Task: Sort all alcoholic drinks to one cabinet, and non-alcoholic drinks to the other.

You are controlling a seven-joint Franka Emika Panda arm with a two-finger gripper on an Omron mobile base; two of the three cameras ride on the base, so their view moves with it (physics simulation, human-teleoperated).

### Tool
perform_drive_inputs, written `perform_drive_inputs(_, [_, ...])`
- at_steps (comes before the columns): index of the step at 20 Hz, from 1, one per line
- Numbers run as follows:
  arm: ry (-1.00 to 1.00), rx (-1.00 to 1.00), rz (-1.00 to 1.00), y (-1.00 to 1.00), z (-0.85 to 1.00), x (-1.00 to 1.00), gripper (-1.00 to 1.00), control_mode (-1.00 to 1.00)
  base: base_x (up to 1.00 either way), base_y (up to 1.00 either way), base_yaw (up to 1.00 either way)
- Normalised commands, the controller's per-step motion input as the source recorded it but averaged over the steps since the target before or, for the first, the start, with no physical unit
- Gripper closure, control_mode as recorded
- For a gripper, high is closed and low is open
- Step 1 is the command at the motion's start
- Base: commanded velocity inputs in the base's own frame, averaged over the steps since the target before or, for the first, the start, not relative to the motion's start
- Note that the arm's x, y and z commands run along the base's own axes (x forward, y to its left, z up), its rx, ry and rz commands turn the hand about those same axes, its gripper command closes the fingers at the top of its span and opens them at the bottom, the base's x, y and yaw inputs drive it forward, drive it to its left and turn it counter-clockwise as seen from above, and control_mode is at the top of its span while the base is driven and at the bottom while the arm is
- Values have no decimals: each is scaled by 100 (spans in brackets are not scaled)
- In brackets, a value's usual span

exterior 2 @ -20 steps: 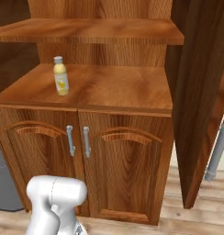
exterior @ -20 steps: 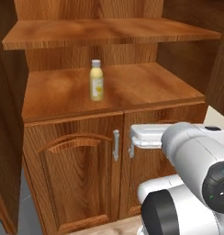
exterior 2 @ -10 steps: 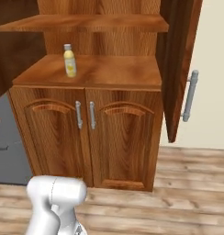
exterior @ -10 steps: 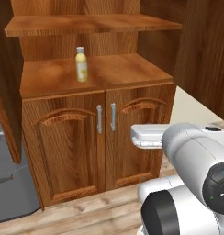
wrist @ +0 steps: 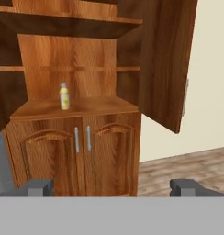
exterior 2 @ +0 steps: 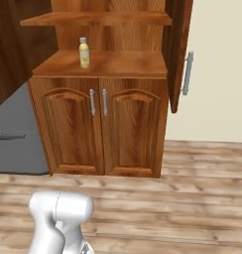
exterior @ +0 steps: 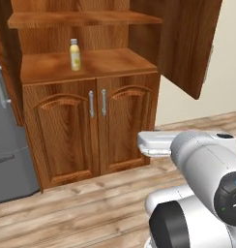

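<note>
Left base view: brown wooden cabinet with arched-panel doors (exterior: pixel 91 131) stands on a pale plank floor (exterior: pixel 81 208). Plump yellow juice bottle with pale grey cap (exterior: pixel 75 54) stands upright on the lower shelf board, left of centre, alone in the bay. Upper shelf board (exterior: pixel 86 19) above it is bare. Tall upper door (exterior: pixel 187 43) hangs open to the right; lower arched doors are shut, with two grey bar handles side by side. Grey appliance (exterior: pixel 8 145) sits against the cabinet's left side. White arm fills the lower right, well apart from the cabinet.

Right base view: same bottle (exterior 2: pixel 84 52) on the shelf, left of centre; open door (exterior 2: pixel 178 49) with grey handle on the right; cream wall behind.

Hand view: bottle (wrist: pixel 64 96) upright, far ahead. Tool (wrist: pixel 112 187) fingers spread wide, nothing between them. Bottle label too small to read.
</note>
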Motion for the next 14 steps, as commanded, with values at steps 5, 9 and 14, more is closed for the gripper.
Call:
perform_drive_inputs(5, [0, 0, 0, 0, 0, 0, -100, 100, -55, 66, -4])
perform_drive_inputs(9, [0, 0, 0, 0, 0, 0, -100, 100, -23, 90, -6])
perform_drive_inputs(14, [0, 0, 0, 0, 0, 0, -100, 100, -22, 92, -5])
